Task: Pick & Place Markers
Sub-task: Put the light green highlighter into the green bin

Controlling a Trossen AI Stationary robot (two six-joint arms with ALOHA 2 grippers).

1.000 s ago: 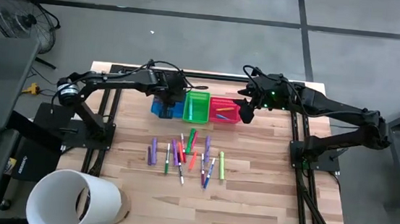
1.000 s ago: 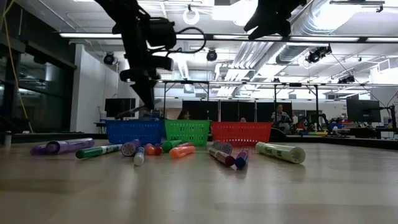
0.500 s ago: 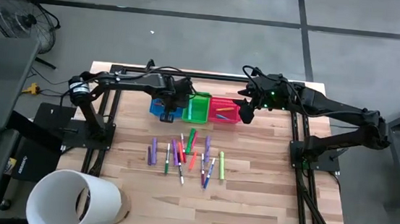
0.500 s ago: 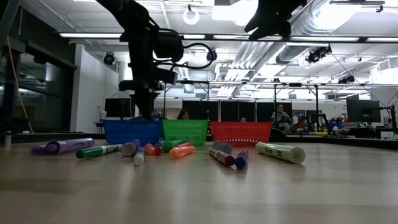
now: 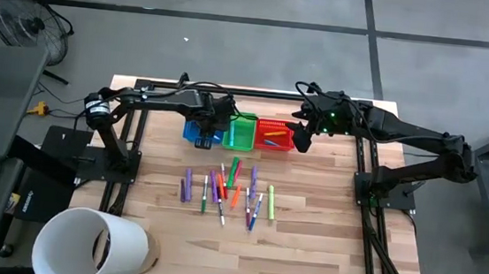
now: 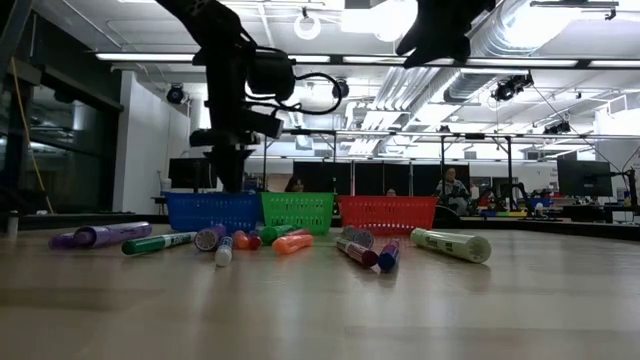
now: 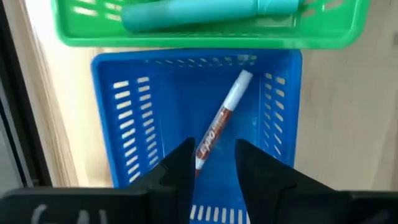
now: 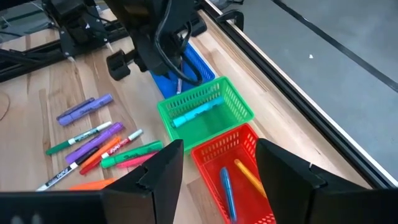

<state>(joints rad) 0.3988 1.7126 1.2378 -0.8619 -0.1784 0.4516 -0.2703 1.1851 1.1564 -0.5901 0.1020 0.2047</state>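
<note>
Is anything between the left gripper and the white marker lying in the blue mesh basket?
Nothing visible. The left gripper hangs directly over the blue plastic mesh basket, fingers parted, and the white marker with red lettering lies loose on the basket floor just beyond its fingertips. The basket walls flank the marker but do not cover it.

Left gripper (image 7: 212, 163) points straight down, fingers parted; right gripper (image 8: 217, 158) hangs raised near the red basket, fingers apart.

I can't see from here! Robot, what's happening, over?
Left gripper open over blue basket, white marker inside. Right gripper open, waiting above red basket. Nothing blocking.
</note>
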